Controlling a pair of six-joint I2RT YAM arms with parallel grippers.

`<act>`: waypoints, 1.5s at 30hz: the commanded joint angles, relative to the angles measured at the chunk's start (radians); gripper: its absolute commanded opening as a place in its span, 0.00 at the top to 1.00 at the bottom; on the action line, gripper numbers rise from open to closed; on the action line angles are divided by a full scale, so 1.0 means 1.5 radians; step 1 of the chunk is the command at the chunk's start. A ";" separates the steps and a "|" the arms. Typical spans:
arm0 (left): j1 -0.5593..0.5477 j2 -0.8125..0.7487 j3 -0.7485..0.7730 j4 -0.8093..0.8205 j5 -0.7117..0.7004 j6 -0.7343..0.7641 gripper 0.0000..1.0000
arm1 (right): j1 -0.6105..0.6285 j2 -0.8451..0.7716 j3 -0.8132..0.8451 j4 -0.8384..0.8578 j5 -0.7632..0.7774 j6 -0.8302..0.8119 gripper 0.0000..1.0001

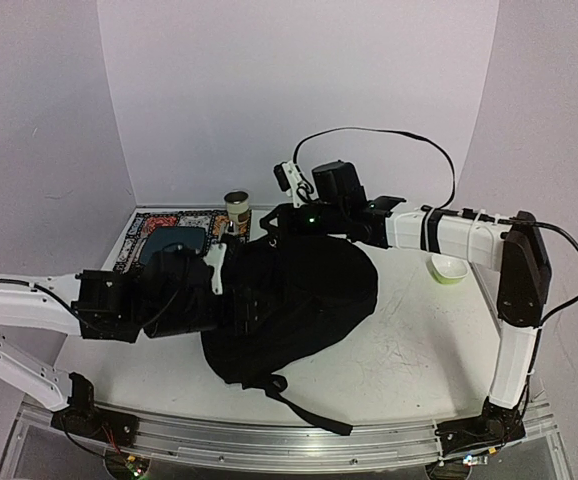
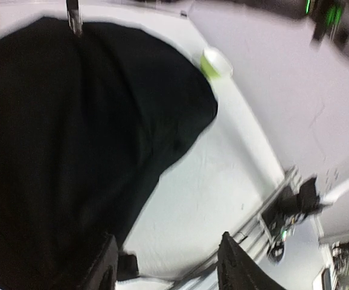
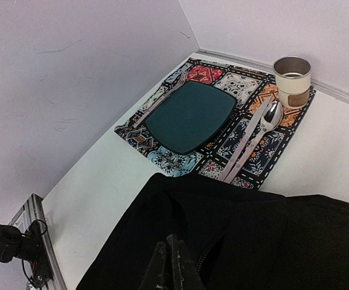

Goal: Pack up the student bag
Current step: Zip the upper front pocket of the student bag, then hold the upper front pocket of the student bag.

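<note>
Operator, you see the student bag [image 1: 299, 300] slumped on the middle of the desk [image 1: 409, 340]. Your left end effector [image 2: 167, 241] stands open and empty at its edge. Your right end effector [image 3: 171, 248] is closed tight above its fabric.

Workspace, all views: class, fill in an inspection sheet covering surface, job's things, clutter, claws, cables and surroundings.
Surface: white table, faint marks.
Job's things: black bag lying mid-table, strap trailing toward the near edge.
Clutter: patterned mat holding plate, fork, knife, spoon, cup; green bowl right of bag.
Claws: left claw open, empty; right claw shut at bag's far edge, grip unclear.
Cables: black cable looped above right arm.
Surroundings: pale walls; metal rail in front.
</note>
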 commanded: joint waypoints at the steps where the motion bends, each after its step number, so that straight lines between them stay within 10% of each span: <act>1: 0.076 0.046 0.092 0.001 -0.031 -0.038 0.37 | 0.003 -0.040 -0.019 0.061 -0.022 0.013 1.00; 19: 0.127 0.273 0.236 -0.017 0.003 -0.065 0.37 | 0.005 -0.035 -0.020 0.067 -0.038 0.022 1.00; 31: 0.131 0.320 0.261 -0.017 0.133 -0.009 0.99 | 0.005 -0.054 -0.040 0.066 -0.030 0.019 1.00; 45: 0.054 0.219 0.174 -0.086 0.306 0.125 1.00 | -0.008 -0.054 -0.008 0.036 0.063 -0.009 1.00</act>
